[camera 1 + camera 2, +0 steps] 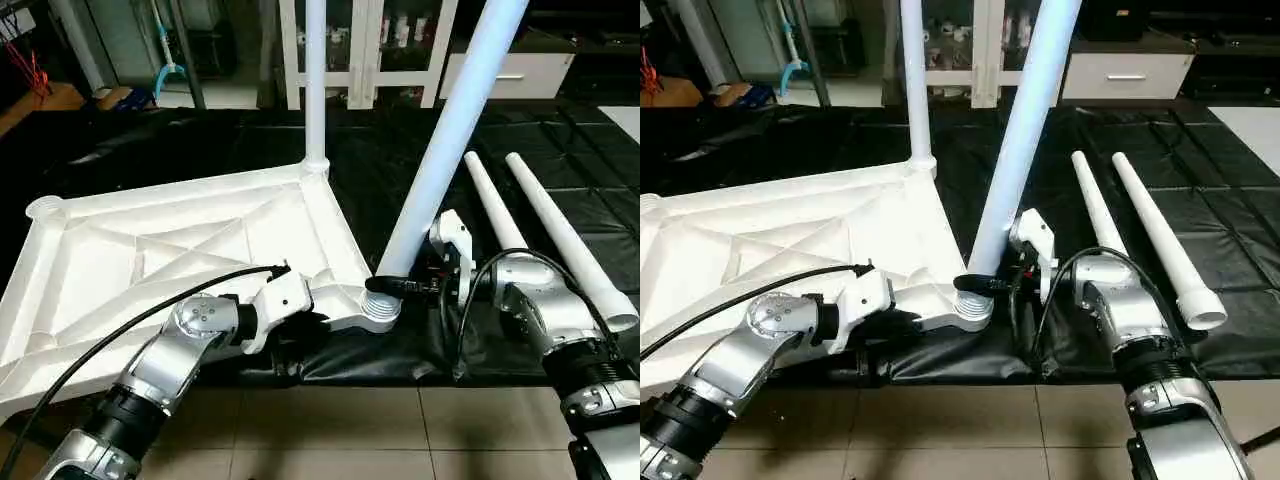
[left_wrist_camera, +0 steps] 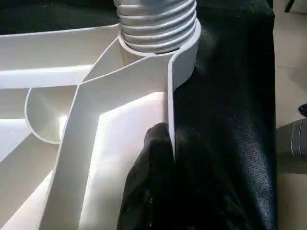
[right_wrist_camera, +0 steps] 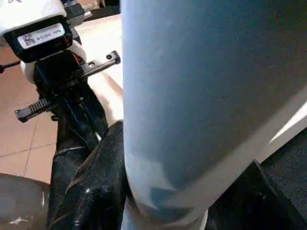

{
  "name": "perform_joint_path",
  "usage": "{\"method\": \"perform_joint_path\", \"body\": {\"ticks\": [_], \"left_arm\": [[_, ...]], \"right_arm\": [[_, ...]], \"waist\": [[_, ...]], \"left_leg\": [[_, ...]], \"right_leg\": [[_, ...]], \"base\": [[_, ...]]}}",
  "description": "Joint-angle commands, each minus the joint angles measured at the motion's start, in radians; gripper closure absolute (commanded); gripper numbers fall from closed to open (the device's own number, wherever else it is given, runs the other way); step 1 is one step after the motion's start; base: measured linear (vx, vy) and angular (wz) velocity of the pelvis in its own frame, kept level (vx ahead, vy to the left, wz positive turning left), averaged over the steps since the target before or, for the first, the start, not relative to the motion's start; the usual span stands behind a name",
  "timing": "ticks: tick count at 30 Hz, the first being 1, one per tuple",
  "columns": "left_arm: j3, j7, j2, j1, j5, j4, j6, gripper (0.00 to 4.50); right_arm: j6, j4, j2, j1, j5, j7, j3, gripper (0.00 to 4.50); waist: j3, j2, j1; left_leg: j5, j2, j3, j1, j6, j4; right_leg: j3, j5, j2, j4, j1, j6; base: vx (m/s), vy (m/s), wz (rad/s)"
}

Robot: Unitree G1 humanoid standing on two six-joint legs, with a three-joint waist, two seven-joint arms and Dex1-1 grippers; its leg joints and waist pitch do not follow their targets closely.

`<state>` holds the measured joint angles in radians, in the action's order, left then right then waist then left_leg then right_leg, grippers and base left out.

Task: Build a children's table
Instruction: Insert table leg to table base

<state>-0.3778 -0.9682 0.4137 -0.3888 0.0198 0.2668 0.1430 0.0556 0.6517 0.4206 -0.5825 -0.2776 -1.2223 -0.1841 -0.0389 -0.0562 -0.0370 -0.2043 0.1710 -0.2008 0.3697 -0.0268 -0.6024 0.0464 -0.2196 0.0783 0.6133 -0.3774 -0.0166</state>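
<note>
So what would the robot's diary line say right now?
left pincer: shut on tabletop edge | right pincer: holds tilted leg at corner socket | one leg upright | two legs lying spare

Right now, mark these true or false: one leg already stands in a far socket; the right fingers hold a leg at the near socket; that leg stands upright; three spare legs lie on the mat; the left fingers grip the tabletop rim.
One leg stands in a far socket: true.
Right fingers hold a leg at the near socket: true.
That leg stands upright: false, it leans to the right.
Three spare legs lie on the mat: false, two spare legs lie there.
Left fingers grip the tabletop rim: true.
</note>
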Motion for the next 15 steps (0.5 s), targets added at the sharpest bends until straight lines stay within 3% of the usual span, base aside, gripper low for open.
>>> {"method": "perform_joint_path", "body": {"ticks": [1,7,9,13,15], "left_arm": [[-0.003,-0.040,0.026,-0.014,-0.007,-0.017,-0.038,4.50],[-0.007,-0.042,0.025,-0.017,-0.011,-0.010,-0.037,4.50],[-0.009,-0.042,0.024,-0.018,-0.013,-0.007,-0.038,4.50],[-0.008,-0.037,0.021,-0.019,-0.019,-0.007,-0.038,4.50],[-0.003,-0.020,0.021,-0.020,-0.028,-0.005,-0.038,4.50]], "right_arm": [[-0.019,0.097,0.058,0.072,0.210,0.098,-0.090,2.63],[-0.037,0.088,0.051,0.102,0.249,0.105,-0.139,2.63],[-0.047,0.087,0.042,0.102,0.259,0.122,-0.146,2.63],[-0.038,0.063,0.027,0.103,0.241,0.131,-0.153,2.63],[-0.055,0.059,0.033,0.117,0.254,0.140,-0.166,2.63]], "waist": [[0.049,0.009,0.006],[0.051,0.000,0.013],[0.050,0.004,0.015],[0.046,0.010,0.018],[0.043,0.012,0.020]], "left_leg": [[-0.208,0.065,0.031,-0.013,0.049,0.079],[-0.256,0.067,0.033,-0.021,0.024,0.086],[-0.277,0.067,0.033,-0.022,0.015,0.087],[-0.335,0.066,0.035,-0.023,0.003,0.092],[-0.373,0.065,0.037,-0.029,-0.008,0.094]], "right_leg": [[-0.039,-0.135,0.068,-0.075,0.028,-0.250],[-0.039,-0.133,0.064,-0.078,0.025,-0.243],[-0.039,-0.137,0.064,-0.079,0.025,-0.242],[-0.042,-0.224,0.067,-0.088,0.024,-0.222],[-0.045,-0.313,0.070,-0.097,0.019,-0.200]], "base": [[0.000,0.000,0.00],[0.000,0.000,0.00],[0.000,0.000,0.00],[0.000,0.000,0.00],[0.000,0.000,0.00]]}}
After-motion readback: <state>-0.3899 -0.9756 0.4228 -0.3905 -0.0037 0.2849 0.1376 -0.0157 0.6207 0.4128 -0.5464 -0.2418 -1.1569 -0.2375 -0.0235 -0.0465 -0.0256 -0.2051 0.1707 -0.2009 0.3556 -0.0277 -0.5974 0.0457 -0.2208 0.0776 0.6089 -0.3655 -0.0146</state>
